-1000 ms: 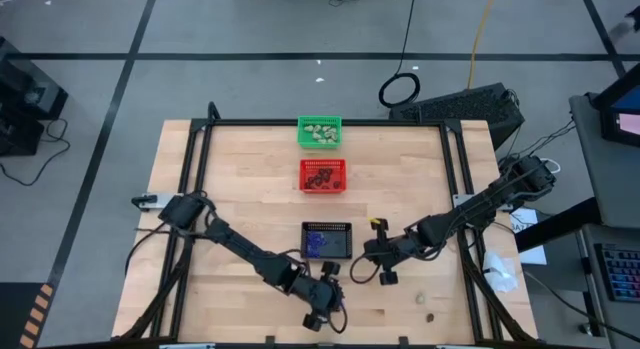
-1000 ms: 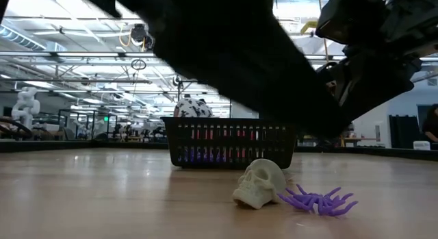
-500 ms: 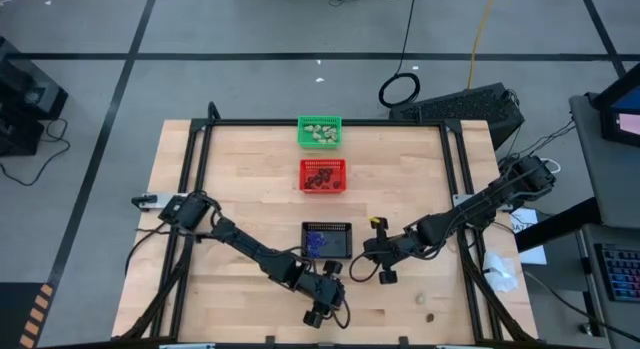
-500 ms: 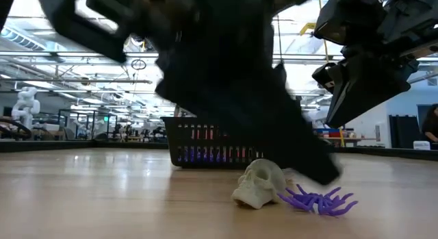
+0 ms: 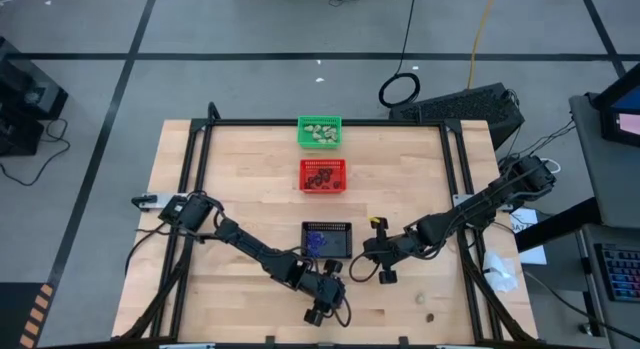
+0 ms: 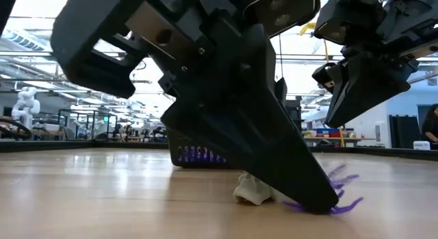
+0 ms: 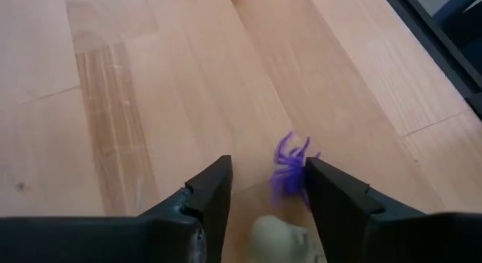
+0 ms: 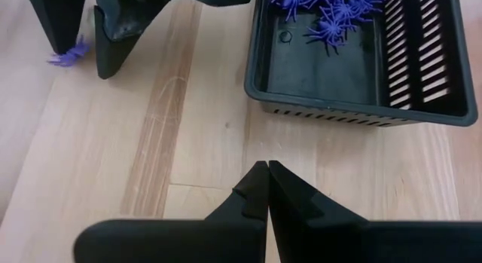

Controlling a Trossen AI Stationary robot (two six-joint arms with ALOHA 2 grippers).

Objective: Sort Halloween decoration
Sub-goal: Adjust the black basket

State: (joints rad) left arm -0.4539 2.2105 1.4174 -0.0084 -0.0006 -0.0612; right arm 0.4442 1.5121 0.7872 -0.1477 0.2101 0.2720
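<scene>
High view: left gripper (image 5: 322,311) low centre of frame, below the black basket (image 5: 327,240); right gripper (image 5: 368,252) shut, right of it. Low view: left fingers planted on table beside cream skull (image 6: 252,190), purple spider (image 6: 340,191) behind their tips. Left wrist view: jaws parted, holding nothing; spider and skull lie between them.

obstacles: black basket (image 8: 354,59) beside left gripper (image 7: 267,184) | free: bare table (image 7: 151,82) beyond jaws
</scene>
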